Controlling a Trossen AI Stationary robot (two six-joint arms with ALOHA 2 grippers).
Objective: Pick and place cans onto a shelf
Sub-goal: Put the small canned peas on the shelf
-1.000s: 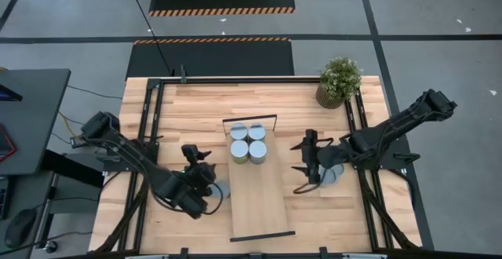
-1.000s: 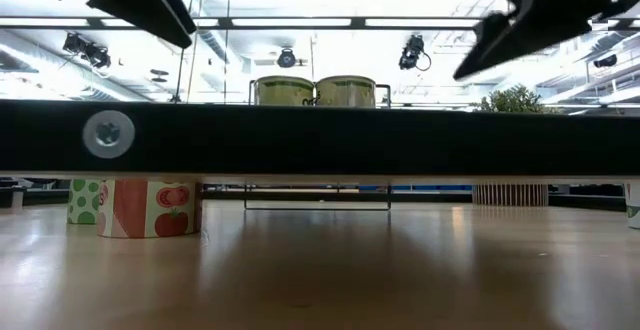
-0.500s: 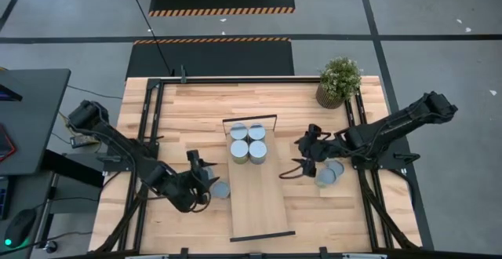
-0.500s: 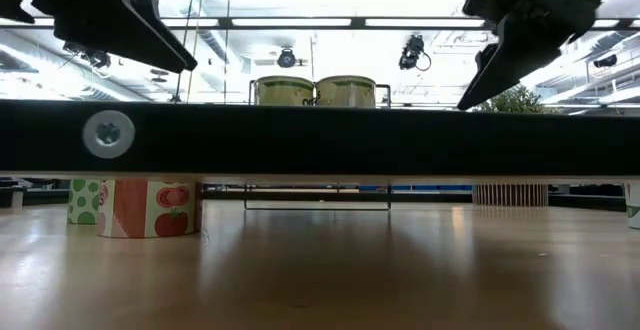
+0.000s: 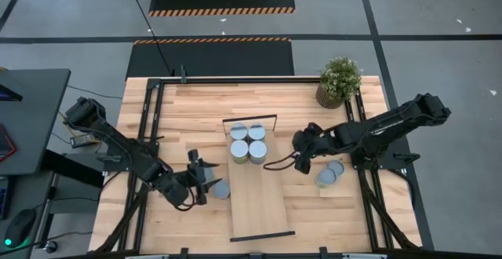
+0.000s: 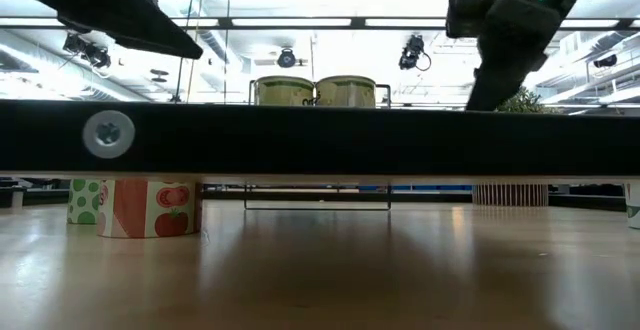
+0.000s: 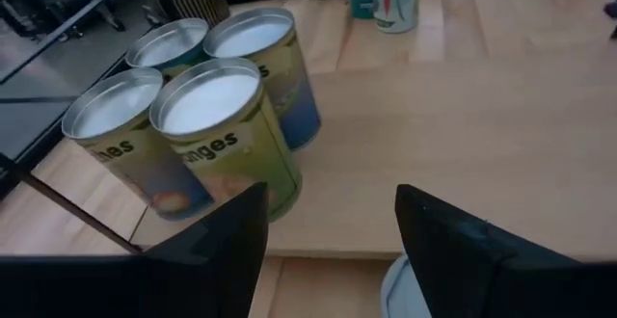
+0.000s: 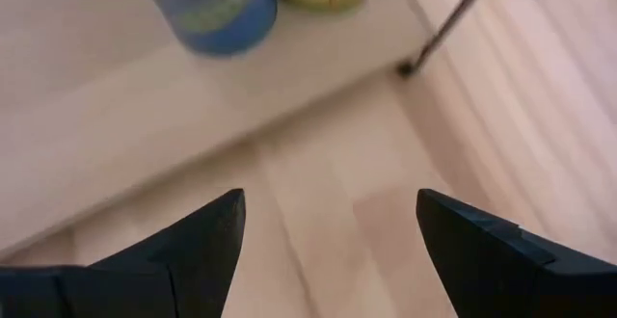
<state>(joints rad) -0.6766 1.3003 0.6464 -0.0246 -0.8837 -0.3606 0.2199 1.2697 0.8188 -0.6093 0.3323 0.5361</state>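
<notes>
The shelf (image 5: 259,204) is a pale board at the table's middle, with black end bars. Several cans (image 5: 249,142) stand upright on its far end; they also show in the left wrist view (image 7: 207,130). Two cans stand on the table at the shelf's left edge. My left gripper (image 5: 202,169) is open just left of them, touching nothing. Two cans (image 5: 329,174) stand on the table to the right of the shelf. My right gripper (image 5: 282,162) is open and empty between them and the shelf, its fingers (image 8: 183,251) pointing mostly down at the table.
A potted plant (image 5: 339,81) stands at the far right corner. Black frame rails (image 5: 149,125) run along the table's left and right sides. The shelf's near half is bare wood. In the low view two printed cans (image 6: 135,207) stand on the table at the left.
My right gripper has hardly moved from beside the two right-hand cans, and has turned so that its fingers point mostly down at the table. My left arm's elbow has swung toward the table's left; its gripper stays by the cans.
</notes>
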